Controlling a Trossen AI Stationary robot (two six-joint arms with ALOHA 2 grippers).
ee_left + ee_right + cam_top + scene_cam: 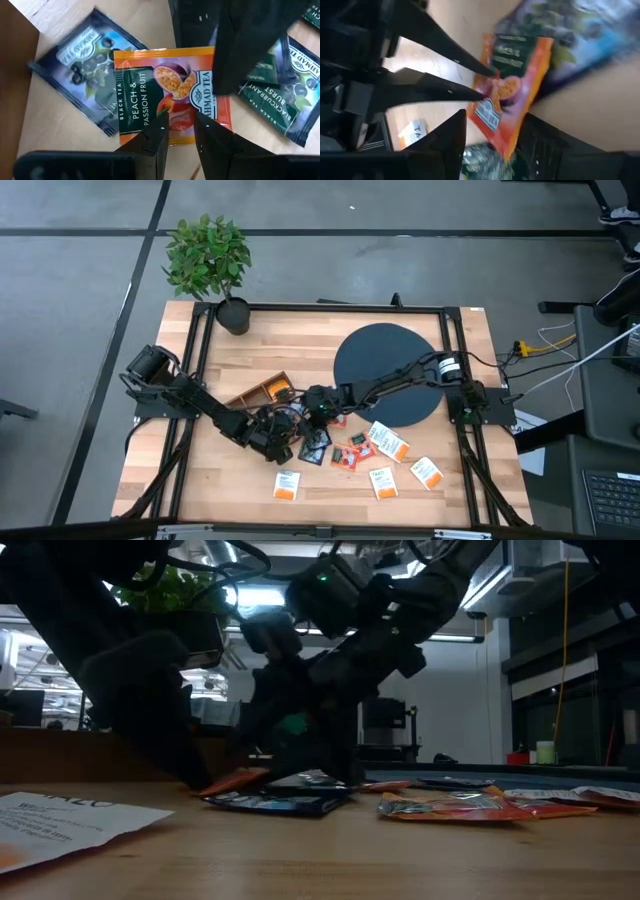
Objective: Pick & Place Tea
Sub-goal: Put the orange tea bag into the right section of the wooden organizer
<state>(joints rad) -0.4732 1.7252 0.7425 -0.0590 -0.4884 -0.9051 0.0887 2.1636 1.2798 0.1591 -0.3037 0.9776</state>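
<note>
An orange tea sachet [170, 90] printed "Peach & Passion Fruit" is between the fingers of my left gripper [180, 122], which is partly open at the table's middle [277, 438]. My right gripper [496, 116] reaches in from the right [313, 405] and is open, one finger on each side of the sachet's other end [506, 142]. Whether those fingers touch the sachet, I cannot tell. Two dark blue sachets [82, 75] [285, 85] lie flat on the wood below it. My left gripper has the orange sachet between its two fingers [470, 67], at the middle of one edge [177, 120]. The fingers come in slanting down from the table's left. The sachet sticks out flat beyond the fingertips, above the blue sachets; whether its far end rests on anything is hidden.
A brown wooden divided box [262, 390] stands just behind the grippers, and a large dark disc [388, 373] lies at the back right. More sachets [385, 442] [287, 485] are scattered toward the near edge. A potted plant [210, 260] stands at the far left corner.
</note>
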